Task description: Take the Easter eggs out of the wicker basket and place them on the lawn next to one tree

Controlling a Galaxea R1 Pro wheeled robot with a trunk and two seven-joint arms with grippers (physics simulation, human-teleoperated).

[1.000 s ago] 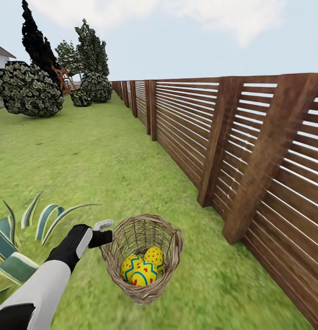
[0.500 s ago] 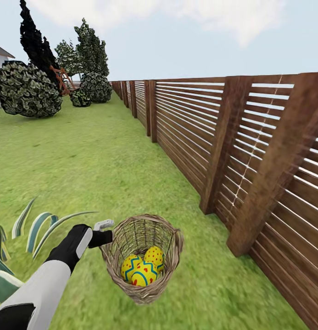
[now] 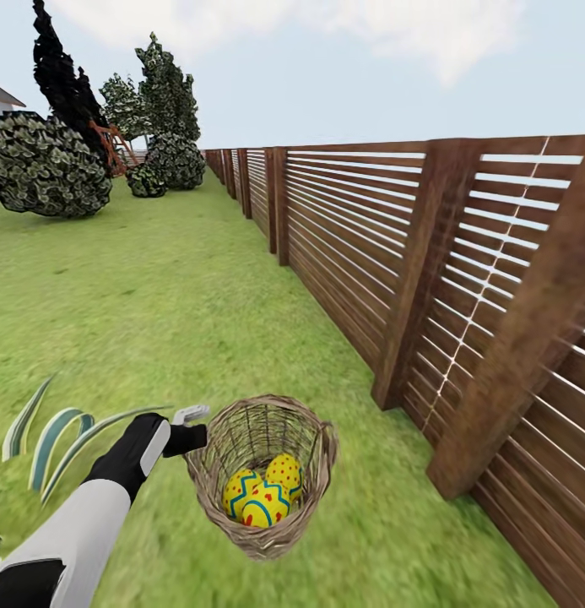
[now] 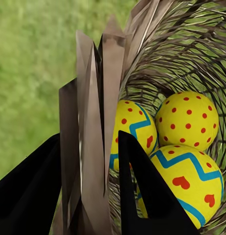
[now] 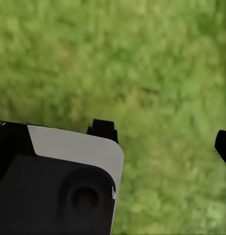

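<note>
While the left claw point(image 3: 193, 429) clamps the rim of the wicker basket point(image 3: 313, 456), all three Easter eggs point(image 3: 262, 496) sit inside it, held above the lawn point(image 3: 157, 304) beside the wooden fence point(image 3: 393, 245). The right claw point(image 5: 164, 139) hangs over grass with its fingers apart.

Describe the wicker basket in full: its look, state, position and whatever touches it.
The tan-brown woven wicker basket is bucket-shaped, open-topped and narrows toward its base, with a small loop handle at the rim on the fence side. It appears lifted off the green lawn and tilted, beside the brown slatted wooden fence. The black left hand is shut on its rim, one finger inside and one outside. Three yellow eggs with blue zigzags and red marks lie inside it.
</note>
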